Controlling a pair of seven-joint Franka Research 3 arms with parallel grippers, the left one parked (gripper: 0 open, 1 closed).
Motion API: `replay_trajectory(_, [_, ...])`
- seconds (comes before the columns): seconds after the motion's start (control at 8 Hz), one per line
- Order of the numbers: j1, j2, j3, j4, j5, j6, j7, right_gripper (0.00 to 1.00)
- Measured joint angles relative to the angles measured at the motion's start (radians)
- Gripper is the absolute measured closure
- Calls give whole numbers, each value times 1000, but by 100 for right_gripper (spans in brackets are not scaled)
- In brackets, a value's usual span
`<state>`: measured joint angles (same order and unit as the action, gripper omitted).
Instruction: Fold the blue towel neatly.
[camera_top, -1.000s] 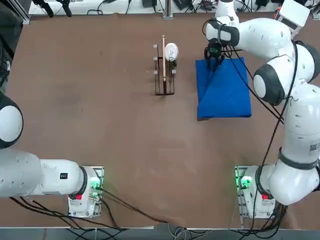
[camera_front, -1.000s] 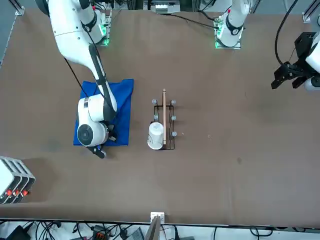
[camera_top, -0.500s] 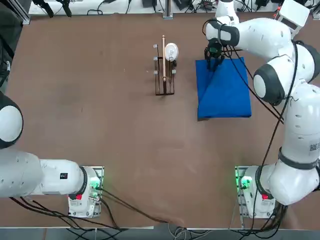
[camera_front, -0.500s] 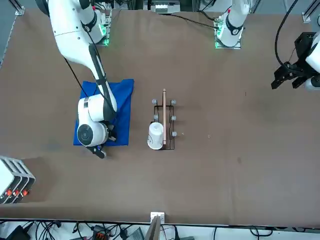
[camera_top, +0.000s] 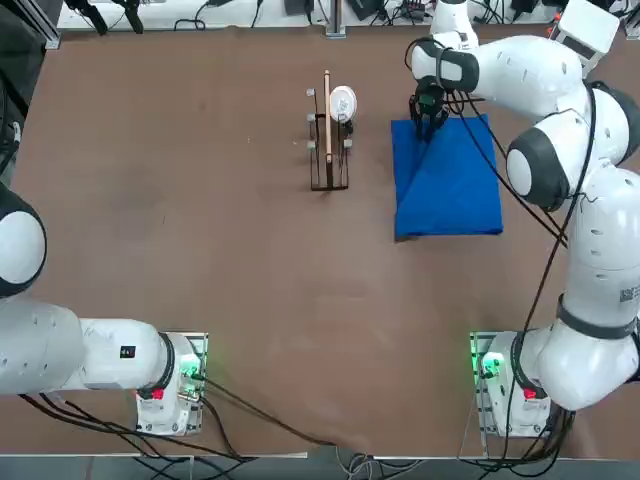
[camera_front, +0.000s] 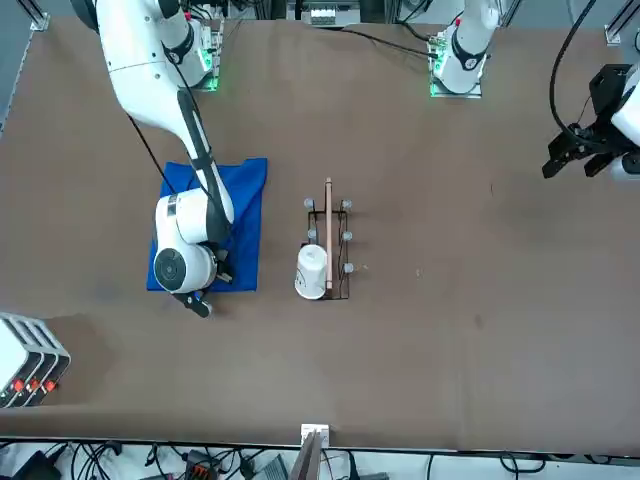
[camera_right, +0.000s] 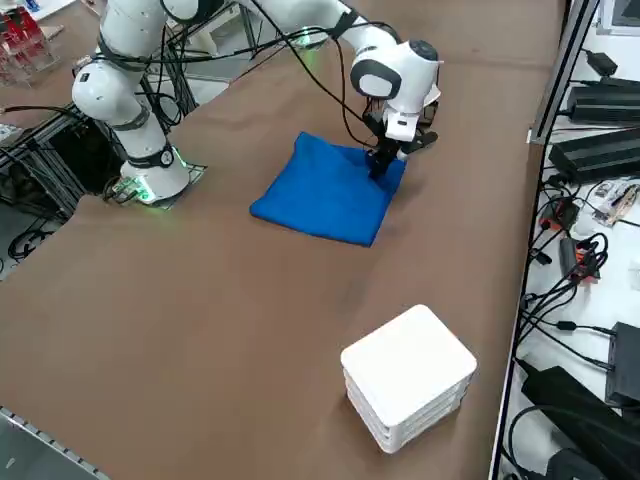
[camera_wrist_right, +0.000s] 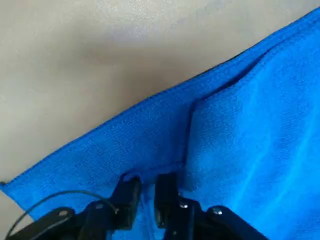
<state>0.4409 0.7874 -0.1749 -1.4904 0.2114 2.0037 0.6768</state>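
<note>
Overhead, the blue towel (camera_top: 447, 180) lies flat on the brown counter (camera_top: 200, 200), just right of the wire rack (camera_top: 329, 140), and the right tool (camera_top: 428, 122) is down on the towel's far edge. From the front, the white wrist covers the towel's near edge (camera_front: 240, 215). From the right side, the tool (camera_right: 380, 170) stands on the towel's corner. At the wrist, the fingertips (camera_wrist_right: 131, 192) are nearly together, pinching a fold of the towel (camera_wrist_right: 240, 135).
</note>
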Motion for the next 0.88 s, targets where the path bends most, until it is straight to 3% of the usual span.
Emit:
replay_trajectory(0.5, [0, 0, 0, 0, 0, 0, 5, 95])
replay_trajectory(0.88, [0, -1, 0, 1, 0, 0, 9, 98])
